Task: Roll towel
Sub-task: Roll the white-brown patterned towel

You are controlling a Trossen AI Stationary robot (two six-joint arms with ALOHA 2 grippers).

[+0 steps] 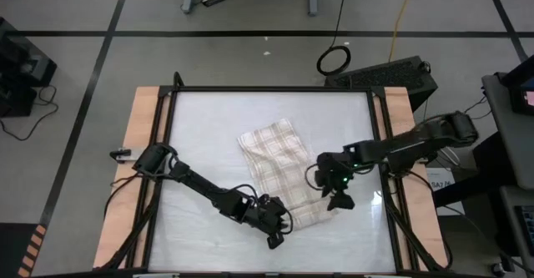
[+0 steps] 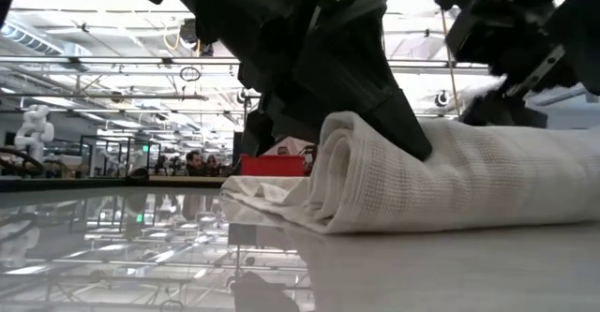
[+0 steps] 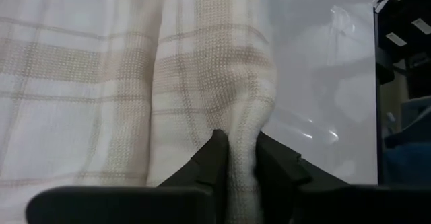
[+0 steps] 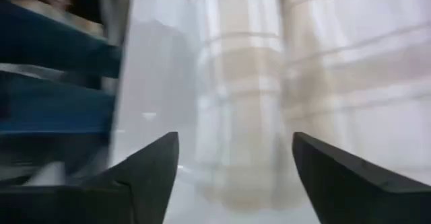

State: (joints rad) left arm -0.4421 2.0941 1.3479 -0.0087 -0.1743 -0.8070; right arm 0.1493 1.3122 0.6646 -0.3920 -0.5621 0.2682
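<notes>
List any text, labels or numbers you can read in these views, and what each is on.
None can be read.
The towel shows only its tan plaid stripes, no tag or print.
The red box behind the table shows no lettering.
The background room holds nothing legible.

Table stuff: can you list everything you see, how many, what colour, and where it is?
towel: one, cream with tan plaid, middle of the table, near edge rolled up
table: one, shiny white top with wood side edges
red box: one, red, behind the towel in the low view
people: a few, far back in the room
left gripper: one, dark, pinching the towel's rolled edge
right gripper: one, dark, open at the towel's right side
</notes>
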